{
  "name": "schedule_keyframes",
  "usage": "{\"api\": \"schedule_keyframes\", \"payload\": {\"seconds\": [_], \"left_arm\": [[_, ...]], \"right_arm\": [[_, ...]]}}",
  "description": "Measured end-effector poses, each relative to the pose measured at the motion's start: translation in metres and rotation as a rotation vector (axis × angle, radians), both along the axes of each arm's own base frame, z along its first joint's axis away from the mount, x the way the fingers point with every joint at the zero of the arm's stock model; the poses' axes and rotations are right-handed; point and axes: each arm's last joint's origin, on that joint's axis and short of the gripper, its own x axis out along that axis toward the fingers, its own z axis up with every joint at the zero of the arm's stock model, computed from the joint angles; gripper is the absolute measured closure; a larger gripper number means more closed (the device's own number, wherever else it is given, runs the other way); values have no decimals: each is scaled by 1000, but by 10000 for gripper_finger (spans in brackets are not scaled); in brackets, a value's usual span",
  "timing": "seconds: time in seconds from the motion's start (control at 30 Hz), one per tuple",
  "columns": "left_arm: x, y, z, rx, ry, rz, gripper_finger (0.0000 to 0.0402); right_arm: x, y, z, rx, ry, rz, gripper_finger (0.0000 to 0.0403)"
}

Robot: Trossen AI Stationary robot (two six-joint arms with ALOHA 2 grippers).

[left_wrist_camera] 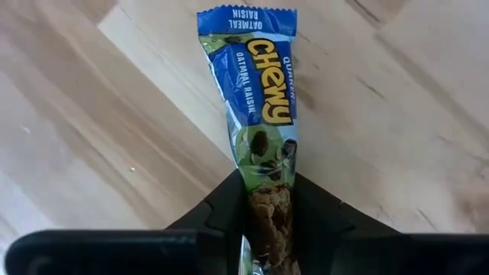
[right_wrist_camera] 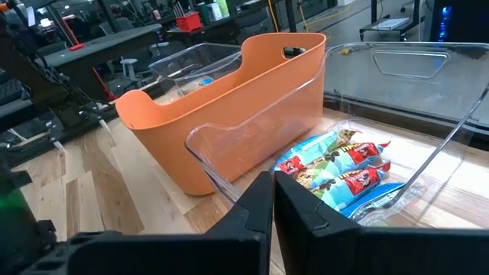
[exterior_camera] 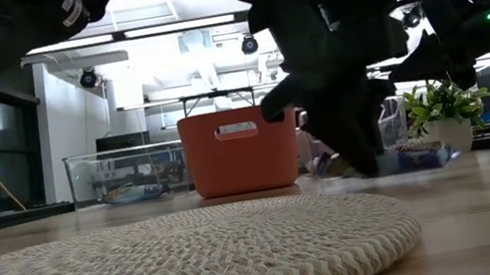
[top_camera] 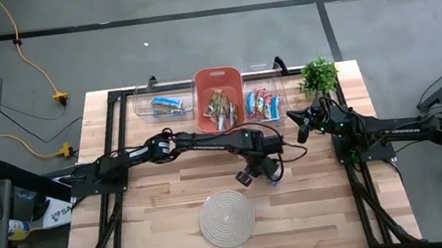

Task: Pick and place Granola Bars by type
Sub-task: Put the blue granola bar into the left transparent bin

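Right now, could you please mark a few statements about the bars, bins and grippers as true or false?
1. The left gripper is shut on a blue oatmeal raisin bar. True.
2. The orange bin is empty. False: it holds tan-wrapped bars.
3. The red-and-blue bars lie in the clear bin beside the orange one. True.
4. The right gripper holds a bar. False: its fingers are together with nothing between them, near the clear bin.
5. The rope mat has a bar on it. False: nothing lies on it.
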Motion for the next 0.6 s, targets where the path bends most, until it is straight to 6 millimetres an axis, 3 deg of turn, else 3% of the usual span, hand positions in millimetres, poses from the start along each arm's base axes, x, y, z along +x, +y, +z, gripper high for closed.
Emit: {"api": "schedule_keyframes", "payload": {"seconds": [0.37,0.6], "left_arm": [[-14,-2,50,-131,-31,30,330],[-30,-5,106,-288,-108,58,331]], "right_arm": [[0,0,0,-1,-6,1,402],[0,0,0,-1,-4,1,402]]}}
